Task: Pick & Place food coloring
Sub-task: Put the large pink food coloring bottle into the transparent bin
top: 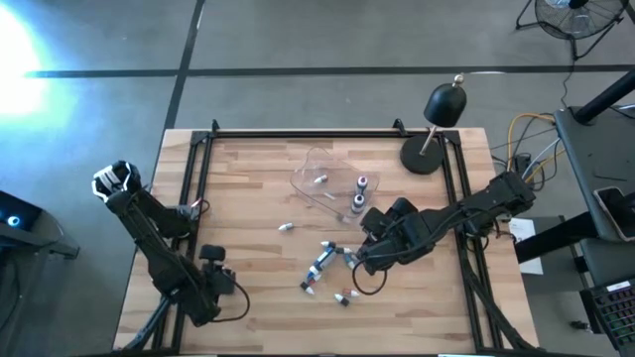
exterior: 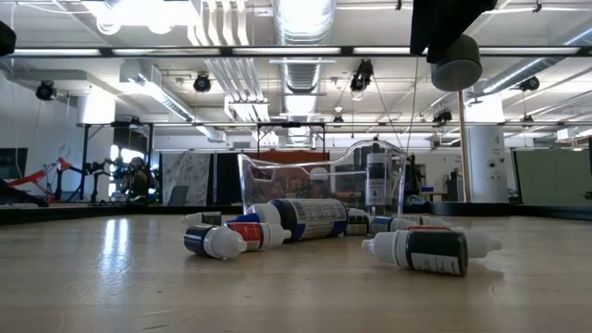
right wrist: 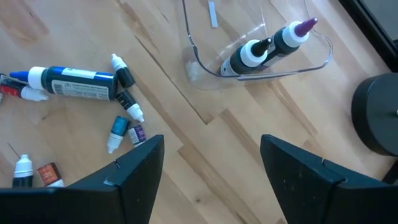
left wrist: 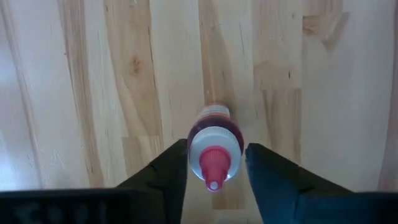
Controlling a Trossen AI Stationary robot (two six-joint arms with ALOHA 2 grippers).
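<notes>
Gripping a red-capped food coloring bottle [left wrist: 214, 146] between its fingers, the left pincer [left wrist: 215, 165] sits near the bench's [top: 258, 297] front-left corner; the bottle's long axis runs along the fingers, cap toward the wrist. The right pincer [right wrist: 211, 168] hangs wide open and empty above the loose bottles [top: 325, 263] lying on their sides mid-bench. Two bottles [right wrist: 268, 46] stand upright in the clear tray [top: 317, 164] just beyond. Bare wood surrounds the cluster.

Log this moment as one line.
left gripper: shut on red-capped bottle | right gripper: open, above table | clear tray: two bottles upright
</notes>
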